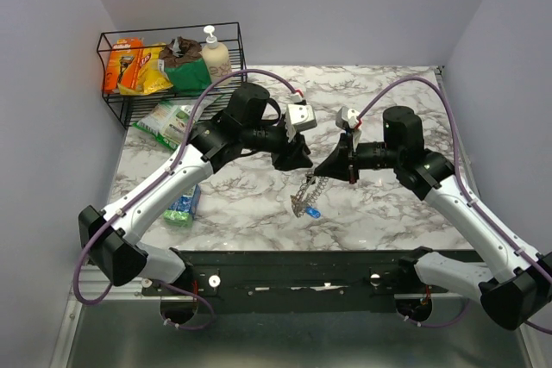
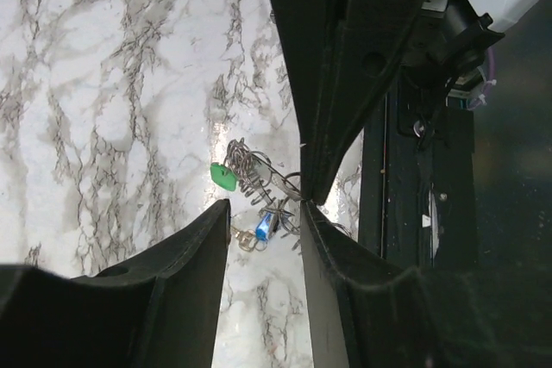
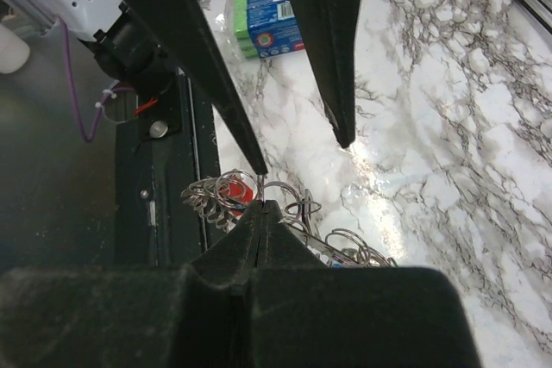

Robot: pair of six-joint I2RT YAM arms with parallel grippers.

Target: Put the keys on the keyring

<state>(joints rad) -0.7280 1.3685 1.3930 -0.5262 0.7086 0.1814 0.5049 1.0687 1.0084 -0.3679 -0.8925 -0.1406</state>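
Clearly, open marble-patterned tabletop (image 1: 388, 109) spreads beyond and right of the jagged silvery metal keyring (image 1: 312, 185), which hangs from the clenched right tool (image 3: 263, 208), tiny coloured-head keys (image 1: 304, 208) at its lower end. Just left of it the left tool (image 2: 264, 204) gapes, released. Further left: a blue-green packet (image 1: 183, 206) and black wire basket (image 1: 172, 75).

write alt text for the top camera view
The right pincer holds a keyring with keys dangling over a marble table, the left pincer close beside it. A wire basket of snacks stands back left.
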